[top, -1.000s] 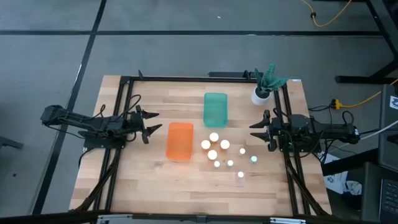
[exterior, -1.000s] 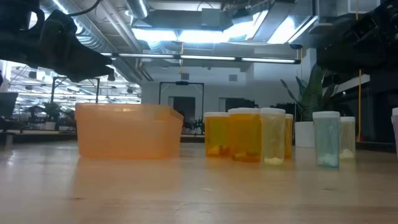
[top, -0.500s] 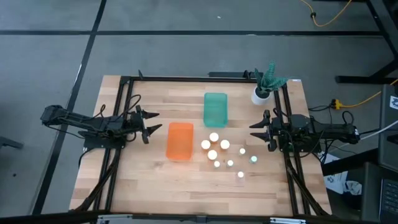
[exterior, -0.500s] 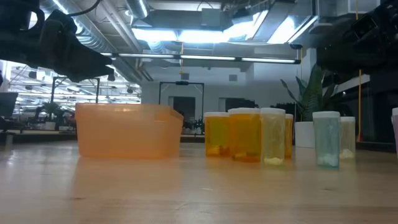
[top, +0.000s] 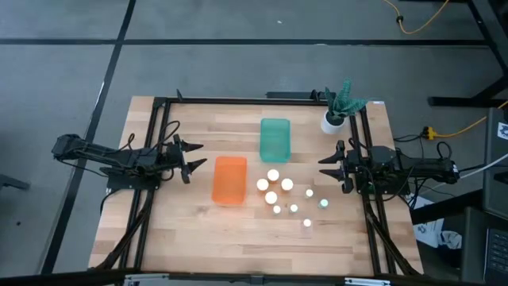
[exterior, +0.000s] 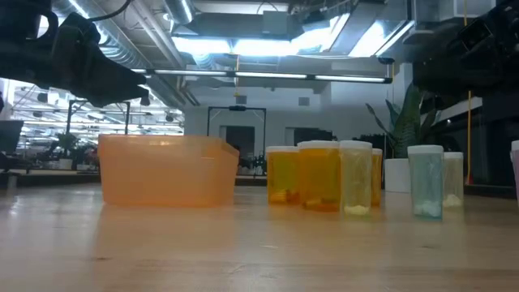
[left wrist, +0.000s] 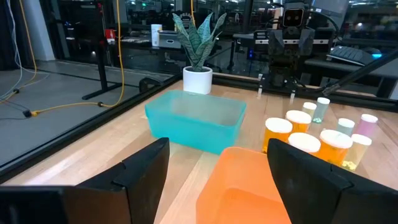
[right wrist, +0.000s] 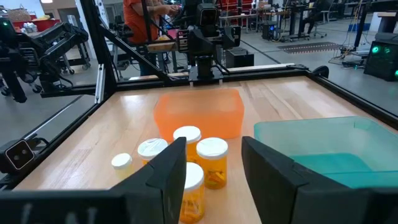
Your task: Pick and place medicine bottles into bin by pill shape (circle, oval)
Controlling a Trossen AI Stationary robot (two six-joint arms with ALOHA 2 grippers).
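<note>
orange bin (top: pixel 229 179) empty | teal bin (top: pixel 275 139) empty | left gripper (top: pixel 193 159) open | right gripper (top: pixel 325 168) open

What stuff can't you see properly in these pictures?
- Pills' shape in the medicine bottles: too small, low view.
- Teal bin: hidden behind the orange bin, low view.
- One bottle: cut off by the low view's right edge.
- Bottle labels: only white caps show, high view.

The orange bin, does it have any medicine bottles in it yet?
No. In the high view the orange bin shows only its own orange floor, and the white-capped medicine bottles all stand on the table beside it.
</note>
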